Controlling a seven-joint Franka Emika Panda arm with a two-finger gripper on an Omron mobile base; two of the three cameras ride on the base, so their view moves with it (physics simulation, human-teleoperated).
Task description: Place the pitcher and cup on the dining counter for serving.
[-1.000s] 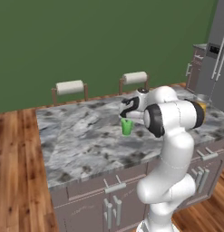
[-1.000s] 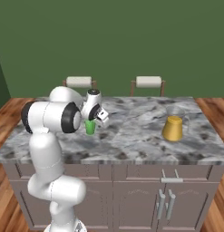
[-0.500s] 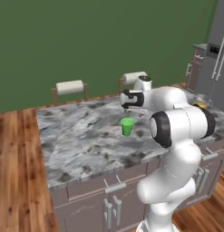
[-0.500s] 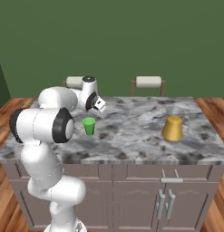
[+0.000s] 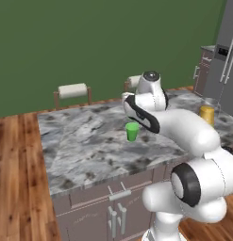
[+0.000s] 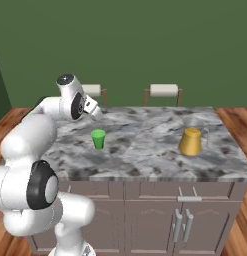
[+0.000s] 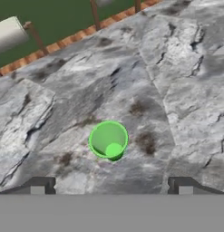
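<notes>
Above the marbled surface (image 6: 145, 150), the pincer (image 7: 111, 186) hangs spread wide and holds nothing, with the green cup (image 7: 108, 140) standing upright on the stone just below and between its tips. Well to the right on the same surface stands the pitcher (image 6: 191, 139); two chairs (image 6: 164, 91) line the far edge before a green wall, with wood floor (image 5: 16, 179) around. A second ago the pincer sat low around the cup; it has since let go and lifted clear.
</notes>
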